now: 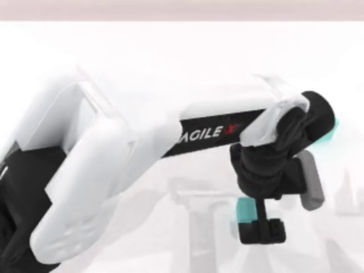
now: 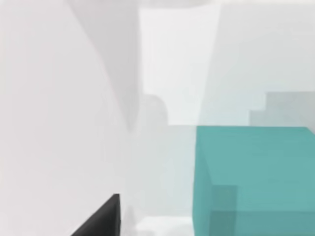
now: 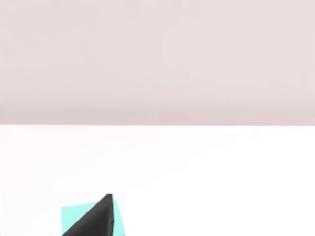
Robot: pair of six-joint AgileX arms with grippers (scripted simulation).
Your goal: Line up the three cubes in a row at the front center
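Two of the cubes show. The small teal cube (image 1: 245,209) lies on the white table just beside my left gripper (image 1: 261,230), on its left in the top view. In the left wrist view the teal cube (image 2: 253,179) fills one side, and a wide gap separates it from the single dark fingertip (image 2: 106,221) in sight. The left gripper is open and holds nothing. A sliver of the light cyan cube (image 1: 330,135) peeks out behind the left arm's wrist at the right. The light cyan cube (image 3: 74,216) also sits partly behind my right gripper (image 3: 98,223).
The left arm's white links (image 1: 102,170) cross the top view from lower left to upper right and hide much of the table. The table's back edge meets a pale wall (image 3: 157,123). The right arm does not show in the top view.
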